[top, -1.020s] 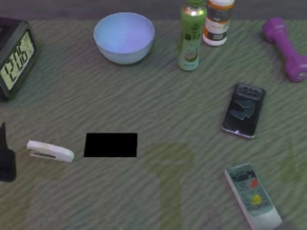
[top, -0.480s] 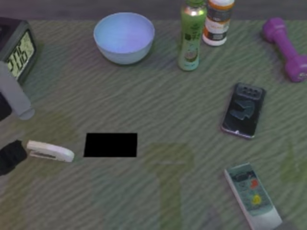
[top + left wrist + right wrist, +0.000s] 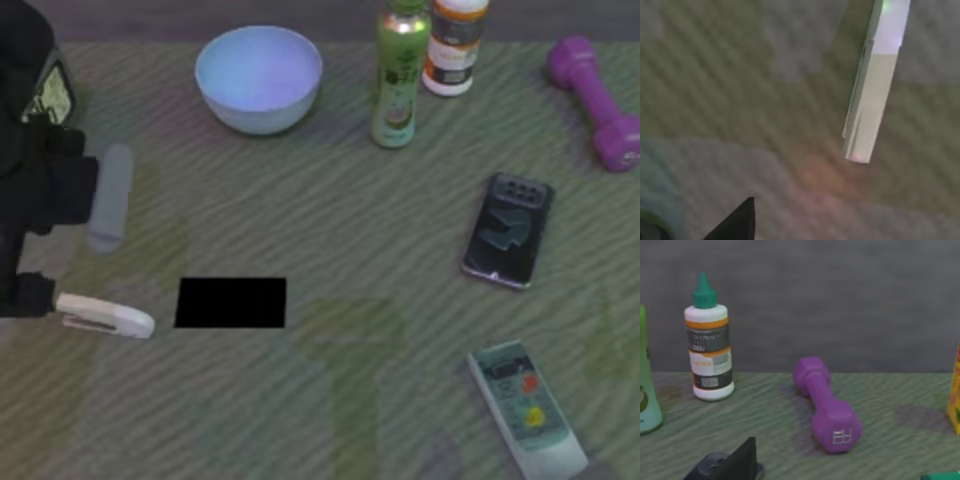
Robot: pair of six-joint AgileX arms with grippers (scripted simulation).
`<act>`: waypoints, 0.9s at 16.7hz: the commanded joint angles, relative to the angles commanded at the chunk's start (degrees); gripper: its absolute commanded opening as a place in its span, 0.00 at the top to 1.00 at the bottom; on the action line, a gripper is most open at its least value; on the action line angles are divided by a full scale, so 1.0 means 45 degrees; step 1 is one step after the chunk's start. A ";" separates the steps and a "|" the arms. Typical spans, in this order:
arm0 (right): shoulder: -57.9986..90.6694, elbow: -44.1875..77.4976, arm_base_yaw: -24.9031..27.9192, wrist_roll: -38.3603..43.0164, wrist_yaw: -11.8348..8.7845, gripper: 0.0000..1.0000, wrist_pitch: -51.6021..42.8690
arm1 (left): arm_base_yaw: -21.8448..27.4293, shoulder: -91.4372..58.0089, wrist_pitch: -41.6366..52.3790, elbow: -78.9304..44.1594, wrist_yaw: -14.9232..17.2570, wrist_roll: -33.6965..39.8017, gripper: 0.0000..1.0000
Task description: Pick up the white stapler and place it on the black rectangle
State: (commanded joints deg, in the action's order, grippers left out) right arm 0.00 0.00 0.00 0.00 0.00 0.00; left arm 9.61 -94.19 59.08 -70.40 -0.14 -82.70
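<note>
So the white stapler point(image 3: 104, 315) lies flat on the green cloth near the table's left edge, just left of the black rectangle point(image 3: 230, 302) (not touching it). The left gripper point(image 3: 28, 293) sits right at the stapler's left end; can't tell if it's released or clenched. Farther back: the digital clock point(image 3: 52, 95) and pale blue bowl point(image 3: 258, 78).

Rendered tabletop test scene: green cloth table point(image 3: 330, 240), plain grey backdrop, mixed household props.
</note>
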 joint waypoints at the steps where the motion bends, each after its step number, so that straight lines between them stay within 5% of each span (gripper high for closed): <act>1: 0.0000 0.0000 0.0000 0.0000 0.0000 0.00 0.0000 | 0.0064 -0.0605 0.0370 -0.0476 0.0009 -0.0537 0.00; 11: 0.0000 0.0000 0.0000 0.0000 0.0000 0.00 0.0000 | 0.0142 -0.1833 0.1081 -0.1436 0.0034 -0.1669 0.00; 15: 0.0000 0.0000 0.0000 0.0000 0.0000 0.00 0.0000 | 0.0182 -0.2396 -0.0326 -0.0548 0.0039 -0.1710 0.00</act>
State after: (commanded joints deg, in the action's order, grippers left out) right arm 0.00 0.00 0.00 0.00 0.00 0.00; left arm 10.43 -104.98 57.61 -72.87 0.03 -90.40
